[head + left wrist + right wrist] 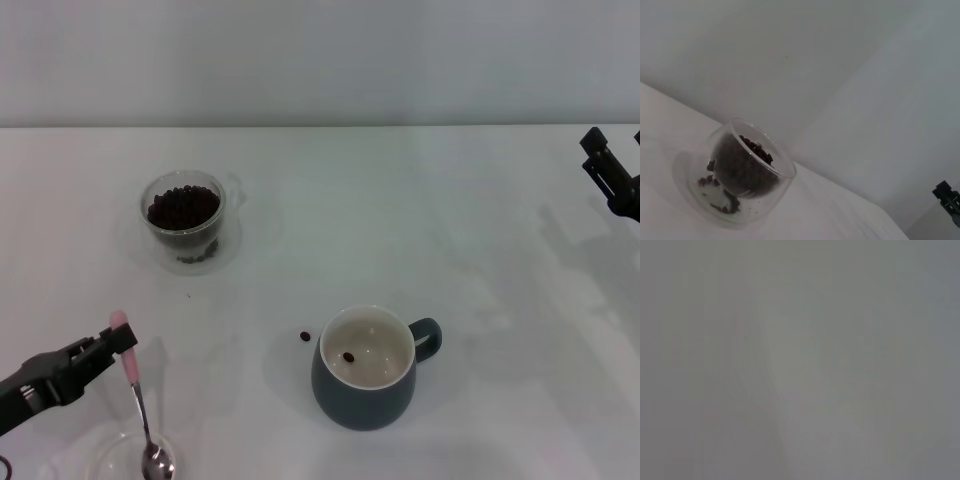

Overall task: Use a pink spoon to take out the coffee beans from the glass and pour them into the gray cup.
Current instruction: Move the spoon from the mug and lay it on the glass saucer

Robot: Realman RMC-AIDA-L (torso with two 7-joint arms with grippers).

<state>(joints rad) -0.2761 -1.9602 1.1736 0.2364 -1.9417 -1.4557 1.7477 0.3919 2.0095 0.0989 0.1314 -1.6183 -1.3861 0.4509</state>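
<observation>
We see the glass, clear and double-walled, heaped with dark coffee beans, standing on a white table. Well apart from it, at the frame's edge, a black gripper pokes in.

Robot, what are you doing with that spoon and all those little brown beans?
The left gripper is holding the pink spoon by its pink end, with the bowl resting in a clear dish near the front edge. The glass is full of coffee beans. The gray cup has one bean inside, and another bean lies on the table beside it. The right gripper waits off to the side.
</observation>
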